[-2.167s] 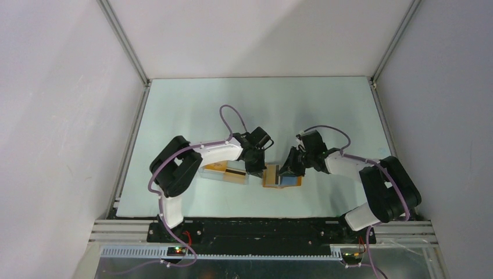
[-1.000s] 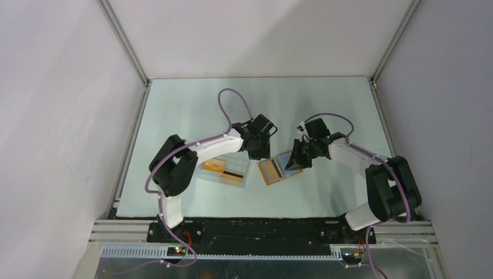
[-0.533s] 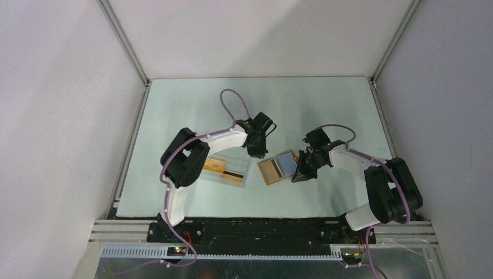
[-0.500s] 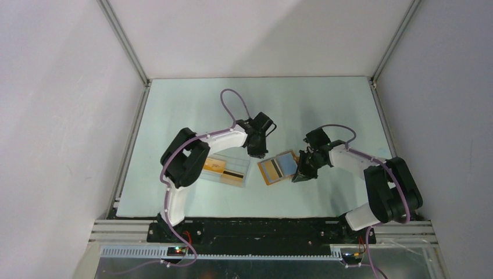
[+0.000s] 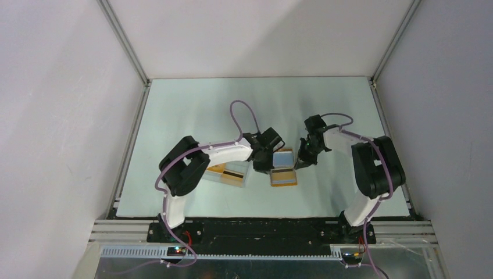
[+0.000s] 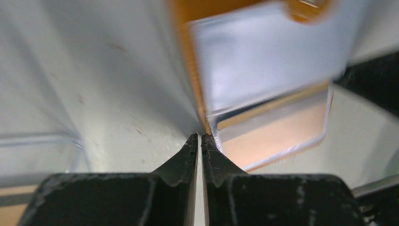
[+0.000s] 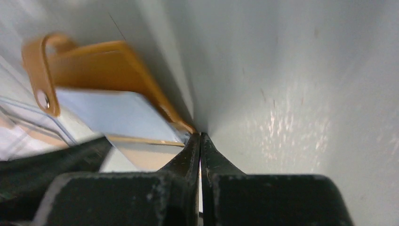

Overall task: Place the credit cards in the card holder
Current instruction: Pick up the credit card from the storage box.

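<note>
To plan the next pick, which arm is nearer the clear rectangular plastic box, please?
Left: left fingers beside the box; right fingers beyond the orange folding wallet.

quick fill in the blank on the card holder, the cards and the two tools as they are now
1. The card holder lies ___, its blue-grey pockets facing up.
2. It sits ___ the left tool and the right tool.
3. The credit card in the clear box shows a dark ___.
Missing words: open; between; stripe.

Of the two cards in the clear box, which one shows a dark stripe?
The card nearer the card holder; the other card shows plain orange.
</note>
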Robot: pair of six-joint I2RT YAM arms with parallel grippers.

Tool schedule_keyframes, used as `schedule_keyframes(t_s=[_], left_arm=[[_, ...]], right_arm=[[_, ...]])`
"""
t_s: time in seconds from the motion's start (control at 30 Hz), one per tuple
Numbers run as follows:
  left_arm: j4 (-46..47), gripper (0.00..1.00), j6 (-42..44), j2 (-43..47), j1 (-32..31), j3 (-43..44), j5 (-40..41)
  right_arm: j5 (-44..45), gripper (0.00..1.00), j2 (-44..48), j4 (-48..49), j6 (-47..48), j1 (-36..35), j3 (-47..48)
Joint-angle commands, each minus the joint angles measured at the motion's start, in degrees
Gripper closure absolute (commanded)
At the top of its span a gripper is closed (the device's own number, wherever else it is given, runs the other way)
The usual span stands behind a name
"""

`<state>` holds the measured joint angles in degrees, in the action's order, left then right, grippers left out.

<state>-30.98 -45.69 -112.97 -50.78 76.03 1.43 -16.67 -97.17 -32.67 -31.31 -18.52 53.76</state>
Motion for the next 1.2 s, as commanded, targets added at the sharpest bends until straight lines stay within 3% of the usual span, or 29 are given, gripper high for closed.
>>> schedule_keyframes(t_s=[0.0,0.23,0.47,0.6,0.9,1.17], left_arm=[[-1.48,0.88,-4.27,2.38,-4.84,-1.6,-2.5],[-1.46,0.87,-4.2,-0.77,-9.68,6.01,-3.84],[-1.43,0.86,-3.23,-4.06,-11.26,10.34,-5.48],[-1.4,0.82,-1.71,-1.06,-11.32,10.23,-3.47],[2.1,0.73,2.38,10.76,-3.27,3.18,0.91],[1.76,0.74,0.91,9.47,5.86,0.17,5.94]], right_arm=[[1.95,1.0,-4.82,-0.4,3.22,0.62,7.11],[-1.59,1.0,-10.34,-2.18,6.98,-0.46,13.18],[-0.51,1.0,-11.61,-2.7,9.17,-0.51,16.53],[3.51,1.0,-10.47,-4.49,9.37,-0.08,19.58],[5.54,1.0,0.5,-8.29,8.59,3.22,14.43],[2.0,1.0,11.16,-7.37,6.12,4.76,0.94]])
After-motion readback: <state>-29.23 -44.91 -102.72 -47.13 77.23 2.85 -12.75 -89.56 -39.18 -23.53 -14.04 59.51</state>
